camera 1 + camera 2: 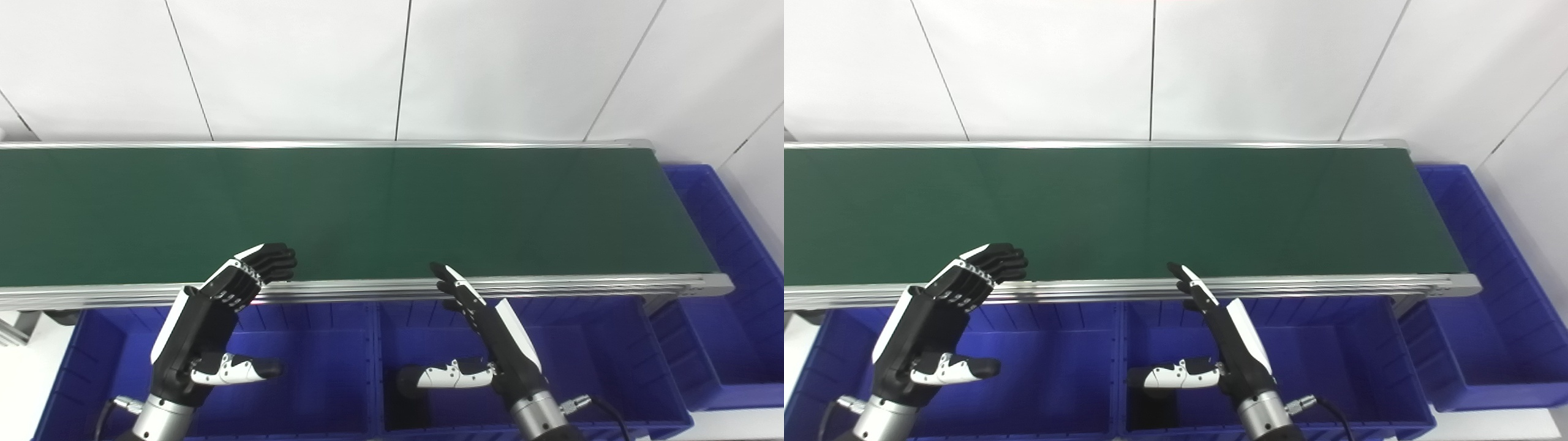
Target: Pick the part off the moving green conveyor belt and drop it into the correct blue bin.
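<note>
- Nearest the camera: two hands, raised above the blue bins just short of the belt's near rail.
- Left hand (211, 327) empty, fingers (269, 262) curled forward over the rail, thumb stuck out to the right; loosely spread, gripping nothing.
- Right hand (490, 334) empty as well, fingers (456, 288) straight and pointing far-left toward the belt, thumb out to the left; wide apart.
- Blue bins counted: three in view. Left bin (318, 343) and middle bin (612, 343) side by side under the near rail, sharing a divider; end bin (723, 257) at the belt's right end, running away from the camera.
- Something dark in the middle bin's near-left corner, under the right thumb; cannot tell what.
- One green conveyor belt (392, 208), crossing left to right, framed by silver rails (551, 285).
- No part visible anywhere on the belt; green surface bare from the left edge to the right end.
- White panelled wall (294, 67) behind the far rail.
</note>
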Controlling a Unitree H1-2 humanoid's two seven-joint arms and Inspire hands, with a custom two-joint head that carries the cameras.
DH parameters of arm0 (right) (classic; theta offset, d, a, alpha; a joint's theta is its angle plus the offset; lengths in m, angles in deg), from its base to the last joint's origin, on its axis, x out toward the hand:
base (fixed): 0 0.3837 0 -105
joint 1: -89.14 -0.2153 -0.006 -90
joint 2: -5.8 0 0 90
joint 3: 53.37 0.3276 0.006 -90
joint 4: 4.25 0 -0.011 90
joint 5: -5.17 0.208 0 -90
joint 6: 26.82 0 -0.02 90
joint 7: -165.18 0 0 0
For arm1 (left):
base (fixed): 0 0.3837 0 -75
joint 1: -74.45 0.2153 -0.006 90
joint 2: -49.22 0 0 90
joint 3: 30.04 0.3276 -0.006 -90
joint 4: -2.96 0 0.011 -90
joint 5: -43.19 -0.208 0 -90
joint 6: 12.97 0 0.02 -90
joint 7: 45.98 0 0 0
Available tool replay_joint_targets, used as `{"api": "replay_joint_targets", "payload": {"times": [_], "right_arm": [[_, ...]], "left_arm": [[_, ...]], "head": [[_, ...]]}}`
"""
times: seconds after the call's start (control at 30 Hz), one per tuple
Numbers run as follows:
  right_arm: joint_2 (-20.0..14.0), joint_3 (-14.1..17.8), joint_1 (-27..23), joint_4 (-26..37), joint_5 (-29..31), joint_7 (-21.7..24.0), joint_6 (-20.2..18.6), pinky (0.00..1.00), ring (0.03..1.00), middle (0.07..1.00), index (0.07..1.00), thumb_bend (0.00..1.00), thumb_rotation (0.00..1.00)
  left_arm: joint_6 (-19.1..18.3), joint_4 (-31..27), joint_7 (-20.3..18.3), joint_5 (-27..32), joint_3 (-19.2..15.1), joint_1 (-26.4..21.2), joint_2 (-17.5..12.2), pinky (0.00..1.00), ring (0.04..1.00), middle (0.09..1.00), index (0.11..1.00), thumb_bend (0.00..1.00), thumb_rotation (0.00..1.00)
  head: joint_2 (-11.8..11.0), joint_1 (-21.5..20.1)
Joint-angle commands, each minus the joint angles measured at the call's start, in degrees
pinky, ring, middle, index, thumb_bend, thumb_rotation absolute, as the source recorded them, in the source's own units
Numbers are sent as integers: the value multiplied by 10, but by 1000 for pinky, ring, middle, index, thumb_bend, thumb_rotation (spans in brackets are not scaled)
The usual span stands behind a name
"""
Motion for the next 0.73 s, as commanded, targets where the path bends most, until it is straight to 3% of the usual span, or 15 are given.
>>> {"api": "replay_joint_targets", "payload": {"times": [0.0,0.33,0.53,0.7], "right_arm": [[-6,8,-5,4,21,-8,47,898,934,954,952,1000,285],[-19,44,-18,-38,90,-17,80,884,920,937,953,1000,242],[-23,49,-33,-72,103,-17,103,888,917,934,951,1000,259],[-16,46,-47,-113,113,-22,145,887,913,925,947,1000,269]], "left_arm": [[18,8,4,-6,1,-13,3,780,794,811,806,888,282],[8,35,11,-26,9,-28,14,785,807,825,820,879,245],[21,73,10,-26,6,-49,17,768,797,816,813,900,256],[35,95,6,-23,3,-60,13,770,797,814,814,912,272]], "head": [[-2,2],[4,14],[-1,24],[-8,33]]}}
